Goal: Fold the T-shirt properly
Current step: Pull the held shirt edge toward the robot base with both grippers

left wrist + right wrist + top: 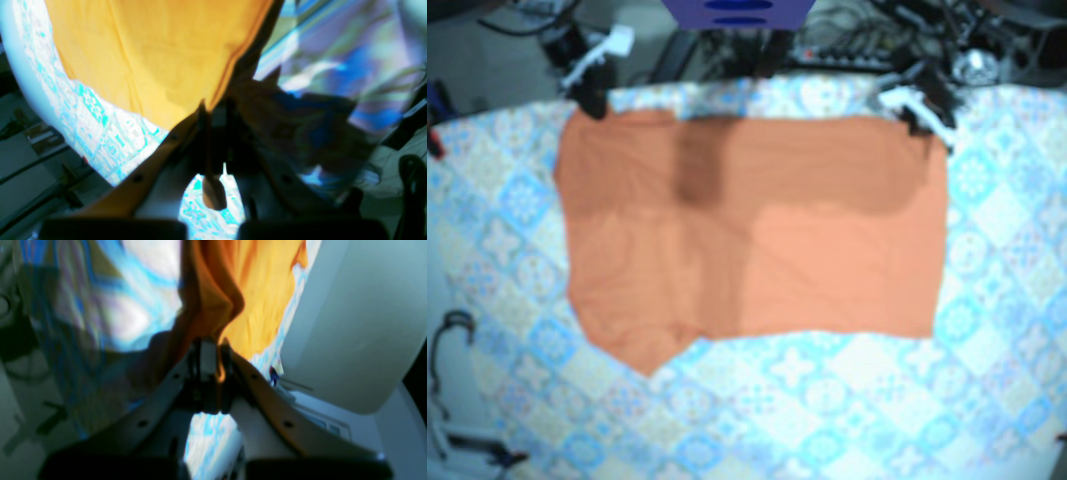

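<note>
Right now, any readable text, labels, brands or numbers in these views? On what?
None readable.
T-shirt: plain orange, no print shows.
Tablecloth: tile pattern only, no lettering.
Blue object at the base view's top edge: two dark marks, too blurred to read.

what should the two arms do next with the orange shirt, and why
Probably carry both held corners together toward the opposite edge. The left gripper and right gripper are each shut on a corner of the T-shirt, at the top edge in the base view, and the rest lies spread on the patterned cloth, so an even pull should fold it in half.
</note>
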### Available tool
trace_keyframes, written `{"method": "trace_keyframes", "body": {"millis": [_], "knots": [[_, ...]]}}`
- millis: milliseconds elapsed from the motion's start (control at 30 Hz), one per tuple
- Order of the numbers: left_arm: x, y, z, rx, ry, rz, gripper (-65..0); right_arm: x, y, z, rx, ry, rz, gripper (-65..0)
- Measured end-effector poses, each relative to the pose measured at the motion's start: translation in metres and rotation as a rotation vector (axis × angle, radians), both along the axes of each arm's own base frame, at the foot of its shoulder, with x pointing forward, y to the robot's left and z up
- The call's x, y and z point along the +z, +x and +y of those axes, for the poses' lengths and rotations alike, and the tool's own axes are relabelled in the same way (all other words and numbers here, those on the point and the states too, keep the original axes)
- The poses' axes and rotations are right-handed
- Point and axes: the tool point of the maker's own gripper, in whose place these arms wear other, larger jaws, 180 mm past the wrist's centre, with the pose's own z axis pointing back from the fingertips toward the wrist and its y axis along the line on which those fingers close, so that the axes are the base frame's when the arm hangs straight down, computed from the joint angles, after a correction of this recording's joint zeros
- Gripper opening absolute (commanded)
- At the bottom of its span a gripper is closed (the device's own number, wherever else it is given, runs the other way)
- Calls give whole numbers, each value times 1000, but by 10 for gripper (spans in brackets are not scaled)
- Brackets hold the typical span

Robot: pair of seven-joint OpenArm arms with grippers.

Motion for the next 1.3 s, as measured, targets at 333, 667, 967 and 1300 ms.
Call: {"method": "trace_keyframes", "body": {"millis": [333, 667, 967, 1300], "knots": [[19, -8, 3, 63, -54, -26, -650, 4, -18, -15, 34, -41, 31, -650], [22, -38, 9, 84, -51, 4, -650, 14, -34, -33, -15, -19, 47, -650], [23, -61, 16, 87, -59, 39, -650, 13, -57, -42, -17, -38, 97, -650], [26, -75, 17, 102, -67, 23, -650, 12, -70, -41, -15, -37, 128, -650]]}}
